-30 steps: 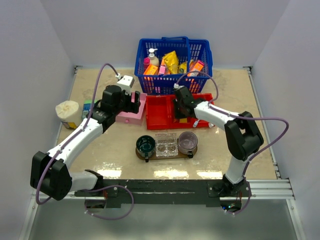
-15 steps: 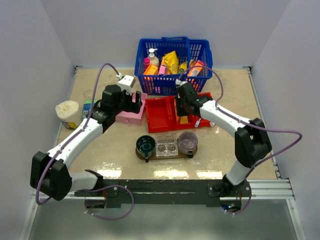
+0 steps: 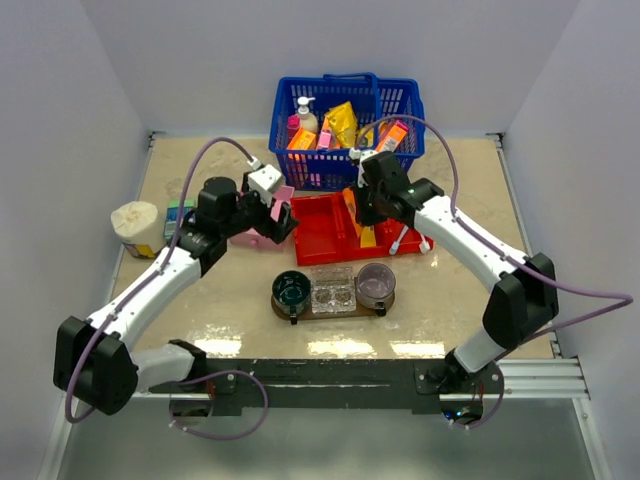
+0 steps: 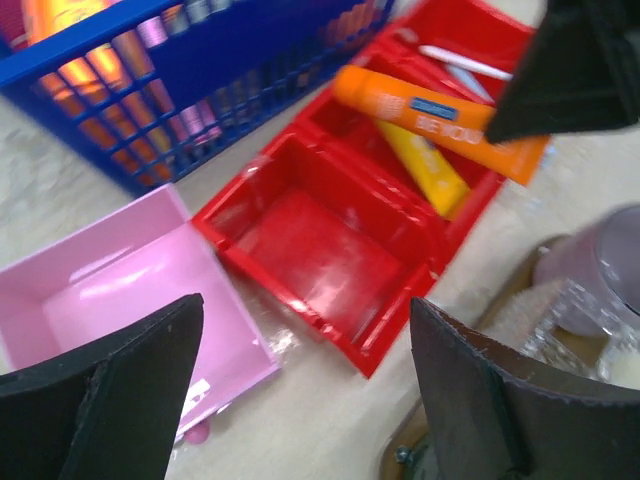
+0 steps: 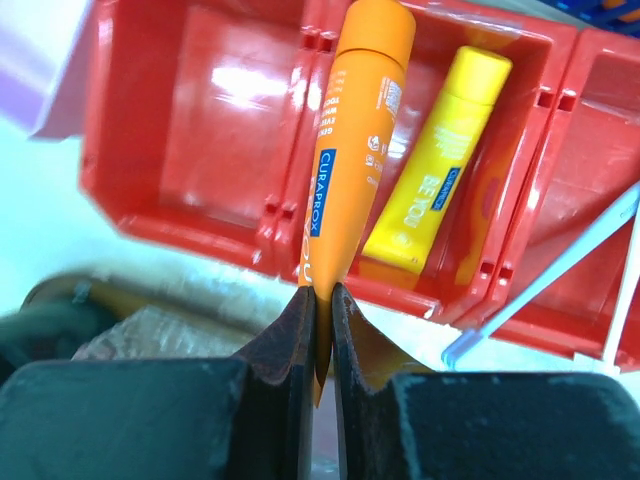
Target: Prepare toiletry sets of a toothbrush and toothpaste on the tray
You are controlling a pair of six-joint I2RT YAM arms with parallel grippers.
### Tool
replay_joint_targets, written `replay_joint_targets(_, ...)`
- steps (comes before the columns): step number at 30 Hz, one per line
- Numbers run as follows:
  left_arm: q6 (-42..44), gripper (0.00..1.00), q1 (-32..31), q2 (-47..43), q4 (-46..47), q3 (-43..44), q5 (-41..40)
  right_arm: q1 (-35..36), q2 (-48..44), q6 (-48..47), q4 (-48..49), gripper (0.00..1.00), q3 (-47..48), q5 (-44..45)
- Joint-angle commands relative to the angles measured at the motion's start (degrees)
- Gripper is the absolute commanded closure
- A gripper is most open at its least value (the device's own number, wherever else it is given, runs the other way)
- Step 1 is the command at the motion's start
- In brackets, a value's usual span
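arms: white links, black joints | cables: lilac | end effector fingers: black

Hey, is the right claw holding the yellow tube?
No, the right claw pinches the flat end of the orange tube, while the yellow tube lies in the red bin.

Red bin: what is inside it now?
The red bin's left compartment is bare. The middle holds a yellow tube; the right claw pinches an orange tube above it. White toothbrushes show in the right compartment; the floor under the tubes is hidden.
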Motion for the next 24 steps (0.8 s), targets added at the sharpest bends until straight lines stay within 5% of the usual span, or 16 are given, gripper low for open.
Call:
replay_joint_targets(1, 10.24, 0.12, -1.89, -5.06, 9.59, -4.14, 16.34, 0.23, -4.86, -3.96, -3.84, 1.00, 5.67, -8.45)
replay_joint_targets(6, 15.87, 0.11, -4.78, -11.22, 16.11, -10.03, 16.20, 0.32, -4.95, -5.72, -8.76, 1.00, 9.80, -17.86)
replay_joint_targets(13, 27.63, 0.10, -10.85, -14.03, 16.29, -11.96, 5.57, 0.40, -3.72, -8.35, -16.23, 1.00, 13.94, -27.80)
replay_joint_targets(24, 34.33, 0.02, -17.71, -10.79, 6.28, -8.81, 4.76, 1.98, -4.78, -8.18, -17.20, 1.00, 10.60, -36.59)
